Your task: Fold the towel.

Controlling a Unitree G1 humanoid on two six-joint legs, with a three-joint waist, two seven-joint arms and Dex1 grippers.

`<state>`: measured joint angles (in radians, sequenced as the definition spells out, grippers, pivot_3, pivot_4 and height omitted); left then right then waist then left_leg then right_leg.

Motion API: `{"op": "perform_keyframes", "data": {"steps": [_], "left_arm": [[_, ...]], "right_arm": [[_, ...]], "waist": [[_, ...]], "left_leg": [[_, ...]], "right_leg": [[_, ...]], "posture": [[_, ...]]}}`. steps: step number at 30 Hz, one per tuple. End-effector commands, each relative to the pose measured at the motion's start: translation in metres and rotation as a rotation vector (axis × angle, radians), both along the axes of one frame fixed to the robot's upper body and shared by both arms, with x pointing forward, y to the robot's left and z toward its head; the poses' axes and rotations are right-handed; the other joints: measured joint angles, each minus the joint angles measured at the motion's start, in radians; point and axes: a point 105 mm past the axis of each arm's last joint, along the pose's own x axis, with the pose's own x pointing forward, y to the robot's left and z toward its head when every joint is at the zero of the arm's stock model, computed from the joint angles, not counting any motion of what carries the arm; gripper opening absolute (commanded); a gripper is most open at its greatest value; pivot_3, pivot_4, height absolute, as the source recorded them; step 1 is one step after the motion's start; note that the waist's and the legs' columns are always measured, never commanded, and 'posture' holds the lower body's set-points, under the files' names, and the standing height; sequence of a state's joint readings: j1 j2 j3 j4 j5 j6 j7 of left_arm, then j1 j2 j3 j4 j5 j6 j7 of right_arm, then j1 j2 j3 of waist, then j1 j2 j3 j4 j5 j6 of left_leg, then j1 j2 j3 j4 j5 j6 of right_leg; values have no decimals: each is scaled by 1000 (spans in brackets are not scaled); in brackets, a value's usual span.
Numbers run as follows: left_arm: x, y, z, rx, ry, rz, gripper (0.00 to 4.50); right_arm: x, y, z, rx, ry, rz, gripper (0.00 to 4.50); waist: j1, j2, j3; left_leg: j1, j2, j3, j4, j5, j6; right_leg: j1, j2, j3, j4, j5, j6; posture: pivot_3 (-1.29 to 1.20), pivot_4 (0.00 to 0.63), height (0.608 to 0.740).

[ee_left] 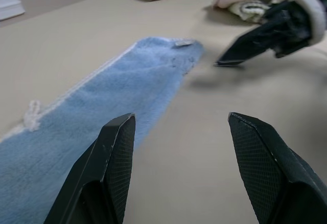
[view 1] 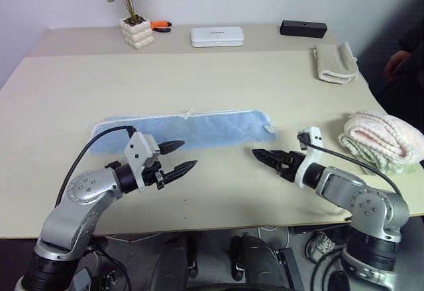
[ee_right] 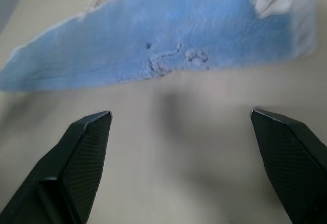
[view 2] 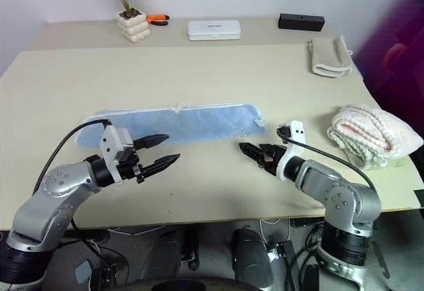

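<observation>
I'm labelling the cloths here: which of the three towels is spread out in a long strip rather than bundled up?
The light blue towel, lying flat just beyond both grippers. The beige towel sits folded at the far right; the pink-and-cream towel is bunched at the right edge.

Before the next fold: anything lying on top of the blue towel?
Nothing rests on the blue towel; it lies flat as a long strip on the table. Both grippers, left and right, are open, short of it.

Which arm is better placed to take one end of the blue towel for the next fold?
Probably right. The right gripper hangs open beside the towel's tagged end. The left gripper, also open, sits near the strip's middle, farther from its own end.
</observation>
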<state>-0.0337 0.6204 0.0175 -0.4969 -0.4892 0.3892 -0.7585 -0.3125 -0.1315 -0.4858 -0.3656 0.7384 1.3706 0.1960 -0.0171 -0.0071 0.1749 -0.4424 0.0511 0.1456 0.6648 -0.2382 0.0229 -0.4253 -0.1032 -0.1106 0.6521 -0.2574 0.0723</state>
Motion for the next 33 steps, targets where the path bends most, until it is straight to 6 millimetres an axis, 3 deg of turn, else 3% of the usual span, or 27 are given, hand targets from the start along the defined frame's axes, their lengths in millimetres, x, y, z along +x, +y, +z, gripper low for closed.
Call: {"op": "perform_keyframes", "data": {"steps": [1,6,9,16,19,23,28,30,33], "left_arm": [[-6,-5,10,-10,-27,-30,2944],[-10,-2,8,3,-20,-21,2944],[-11,0,9,4,-20,0,2944],[-14,-1,7,3,-12,12,2944],[-14,-2,6,2,-9,14,2944],[-14,2,2,8,-4,26,2944],[-13,9,-2,17,-1,49,2944],[-12,12,-3,18,-2,58,2944],[-10,15,-3,22,-8,70,2944]], "right_arm": [[10,-7,-4,52,79,-115,4410],[29,-11,-7,133,148,-231,4410],[46,-16,-7,191,174,-326,3628],[51,-22,-2,210,164,-379,73],[50,-31,8,187,119,-395,29],[46,-46,39,101,-25,-336,29],[41,-62,78,-157,-205,-223,29],[39,-50,94,-267,-295,-110,29],[32,-14,102,-459,-424,117,29]], "waist": [[2,0,0],[0,-1,-3],[-2,0,-5],[-1,0,-5],[1,0,-5],[4,2,-5],[-3,3,-4],[-5,3,-4],[-6,4,-3]], "left_leg": [[0,0,0,0,1,-1],[0,0,0,0,1,-1],[0,0,0,0,0,0],[0,0,0,0,1,-1],[-1,0,0,-1,1,-1],[-1,-1,0,-1,0,-1],[-1,-1,0,-1,-2,4],[-1,0,0,-2,-3,4],[-1,0,0,-2,-3,5]], "right_leg": [[0,0,0,0,0,0],[0,0,0,-1,0,0],[1,0,0,0,0,0],[0,0,0,-1,0,0],[0,0,0,-1,0,0],[0,0,0,-2,0,0],[0,0,0,-3,0,0],[0,0,0,-3,0,0],[-1,0,0,-2,0,0]], "posture": [[0,150,740],[0,150,740],[0,150,740],[0,150,740],[0,150,740],[0,150,740],[0,150,740],[0,150,740],[0,150,740]]}}
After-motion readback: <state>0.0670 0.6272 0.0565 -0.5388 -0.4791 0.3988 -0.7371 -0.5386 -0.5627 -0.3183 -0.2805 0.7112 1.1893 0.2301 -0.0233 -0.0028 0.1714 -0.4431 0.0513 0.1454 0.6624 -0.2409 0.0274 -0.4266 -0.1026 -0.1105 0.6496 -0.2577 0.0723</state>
